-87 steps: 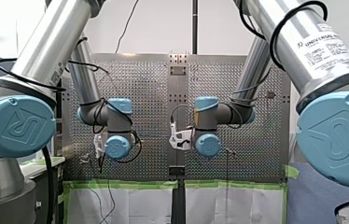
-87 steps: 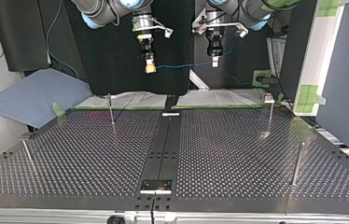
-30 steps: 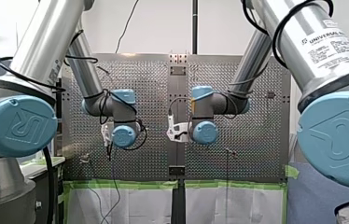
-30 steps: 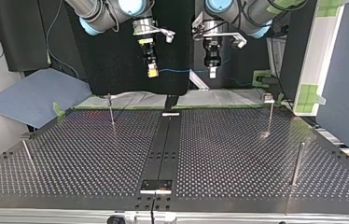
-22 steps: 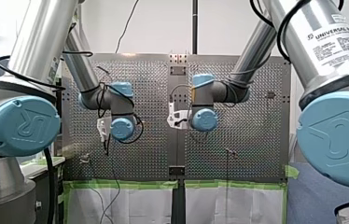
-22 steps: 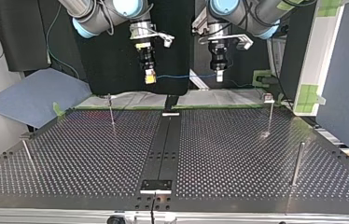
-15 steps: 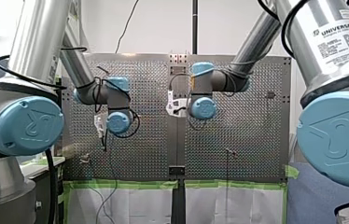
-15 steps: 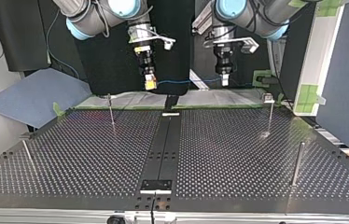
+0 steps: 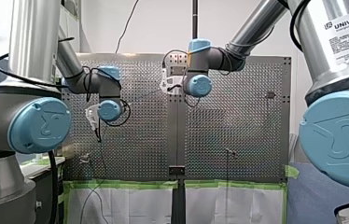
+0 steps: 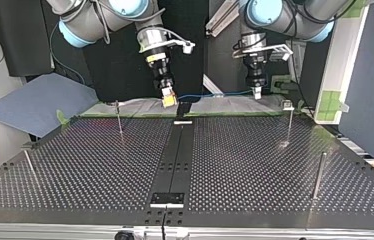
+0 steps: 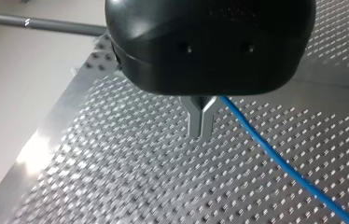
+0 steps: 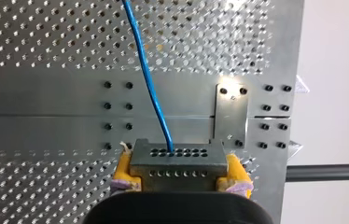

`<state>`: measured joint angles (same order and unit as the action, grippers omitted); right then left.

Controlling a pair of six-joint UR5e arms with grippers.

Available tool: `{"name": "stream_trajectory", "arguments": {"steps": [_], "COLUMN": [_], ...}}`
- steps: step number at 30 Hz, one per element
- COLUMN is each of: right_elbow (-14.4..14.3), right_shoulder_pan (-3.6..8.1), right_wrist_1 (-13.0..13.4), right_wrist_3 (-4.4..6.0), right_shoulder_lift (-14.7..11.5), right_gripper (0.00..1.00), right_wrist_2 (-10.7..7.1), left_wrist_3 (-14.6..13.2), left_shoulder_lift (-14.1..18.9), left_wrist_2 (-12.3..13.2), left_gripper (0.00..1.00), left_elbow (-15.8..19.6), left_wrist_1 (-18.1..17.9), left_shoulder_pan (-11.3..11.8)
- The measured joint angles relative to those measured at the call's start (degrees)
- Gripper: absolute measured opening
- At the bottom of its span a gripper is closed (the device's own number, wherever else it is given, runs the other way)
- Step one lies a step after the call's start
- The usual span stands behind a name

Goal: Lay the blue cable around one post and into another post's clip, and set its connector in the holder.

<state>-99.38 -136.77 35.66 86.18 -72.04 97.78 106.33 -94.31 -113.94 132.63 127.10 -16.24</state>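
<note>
The right gripper (image 12: 178, 173) is clamped on the grey connector (image 12: 177, 157). Its yellow pads (image 12: 124, 169) press the block from both sides, and the blue cable (image 12: 150, 79) leaves the connector's face and runs off in front of the upright perforated panel (image 10: 255, 165). The left gripper (image 11: 200, 125) has its metal fingers (image 11: 196, 120) pressed together. The cable comes out right at them and runs off to one side, so you can take it as pinched there. In the top view you see both grippers hanging in the air near the panel's far edge. The right one is at the view's left, just above the far end of the dark centre strip (image 10: 175, 160), and the left one is further to the view's right. The cable is stretched nearly level between them, clear of the panel. A thin post (image 10: 289, 125) with a pale block on top stands below and beside the left gripper, apart from the cable.
</note>
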Motion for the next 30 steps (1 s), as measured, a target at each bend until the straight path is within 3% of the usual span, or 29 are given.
{"name": "stream_trajectory", "arguments": {"steps": [11,24,30], "right_elbow": [3.2,7.7,9.8], "right_shoulder_pan": [-0.86,-0.95,-0.93], "right_wrist_1": [-2.5,-4.0,-4.1], "right_wrist_3": [-0.39,0.10,0.89], "right_shoulder_lift": [0.0,0.1,0.2], "right_gripper": [0.00,0.00,0.00], "right_wrist_2": [-0.23,-1.38,-3.11], "left_wrist_3": [5.0,7.7,8.9], "left_shoulder_lift": [5.9,11.7,13.6], "left_wrist_2": [-0.4,-0.5,-0.5], "left_gripper": [0.00,0.00,0.00], "left_elbow": [-2.7,-6.2,-8.6], "left_wrist_1": [5.9,11.8,14.3], "left_shoulder_pan": [5.4,7.8,9.2]}}
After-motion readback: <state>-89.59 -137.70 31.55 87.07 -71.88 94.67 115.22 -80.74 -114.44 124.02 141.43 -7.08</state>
